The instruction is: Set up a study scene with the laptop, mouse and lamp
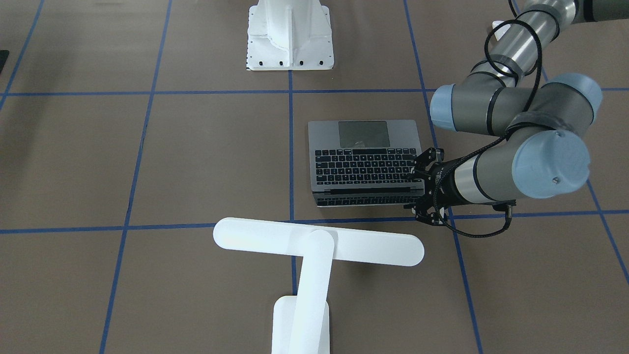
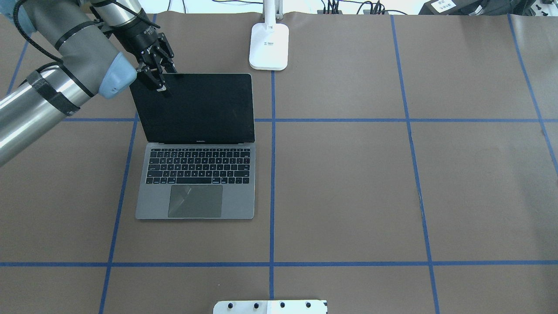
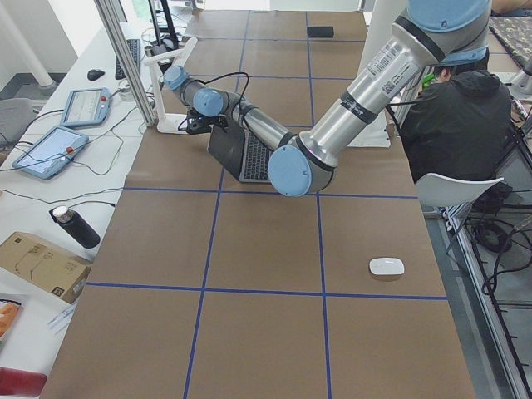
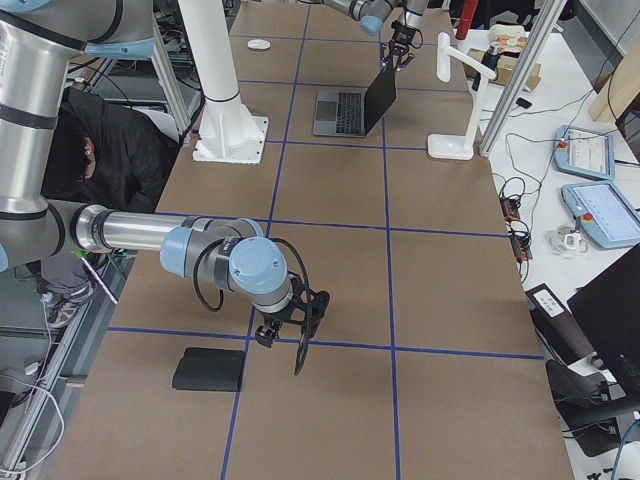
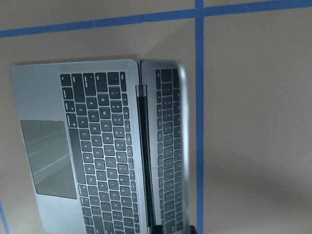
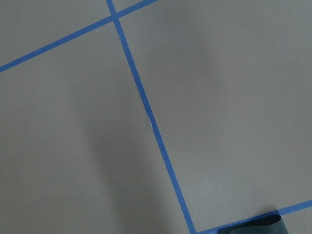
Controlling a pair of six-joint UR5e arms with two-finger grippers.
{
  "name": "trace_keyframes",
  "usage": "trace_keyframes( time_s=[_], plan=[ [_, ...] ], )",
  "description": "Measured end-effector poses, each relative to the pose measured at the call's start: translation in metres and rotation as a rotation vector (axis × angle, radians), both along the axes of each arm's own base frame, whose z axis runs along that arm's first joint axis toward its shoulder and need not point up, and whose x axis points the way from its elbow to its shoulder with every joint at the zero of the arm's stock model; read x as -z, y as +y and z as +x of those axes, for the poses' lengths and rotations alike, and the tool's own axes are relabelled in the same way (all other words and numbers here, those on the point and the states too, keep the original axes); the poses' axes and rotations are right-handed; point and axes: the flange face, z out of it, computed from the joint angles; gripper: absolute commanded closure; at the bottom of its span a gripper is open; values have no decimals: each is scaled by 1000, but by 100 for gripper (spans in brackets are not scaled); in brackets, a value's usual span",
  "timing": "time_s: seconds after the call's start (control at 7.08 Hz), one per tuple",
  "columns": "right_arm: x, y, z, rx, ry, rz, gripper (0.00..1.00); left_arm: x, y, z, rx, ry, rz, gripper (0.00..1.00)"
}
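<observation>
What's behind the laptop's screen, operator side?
The lamp stands behind the laptop, apart from it, its head bar roughly parallel to the lid. The fingers of the left gripper are at the lid's top corner. The table under the bar is hidden.

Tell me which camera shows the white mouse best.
The exterior left view: the mouse lies close and unblocked. The exterior right view shows it only small and far away. The front-facing view shows it only partly, behind the left arm. The overhead and both wrist views do not show it.
</observation>
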Motion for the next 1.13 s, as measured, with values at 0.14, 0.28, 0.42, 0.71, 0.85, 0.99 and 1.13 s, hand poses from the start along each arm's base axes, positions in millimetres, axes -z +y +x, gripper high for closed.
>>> trace_keyframes(
  time_s=[0.14, 0.28, 0.42, 0.71, 0.85, 0.99, 1.13],
  plan=[
    [0, 0, 0, 0, -1, 1, 1, 3, 0, -1, 2, 3, 5, 1],
    [2, -2, 0, 0, -1, 5, 1, 7, -3, -10, 14, 7, 15, 1],
    [5, -6, 1, 0, 1, 13, 1, 16, -7, -28, 38, 20, 42, 1],
    [9, -16, -4, 20, 3, 27, 1, 35, -15, -75, 117, 28, 153, 0],
    [13, -24, -8, 35, 6, 41, 1, 34, -9, -93, 149, 9, 238, 0],
    [19, -34, -9, 44, 9, 61, 1, 29, 8, -109, 143, 5, 356, 0],
    [25, -42, -9, 52, 10, 83, 1, 27, 29, -124, 107, 15, 490, 0]
  ],
)
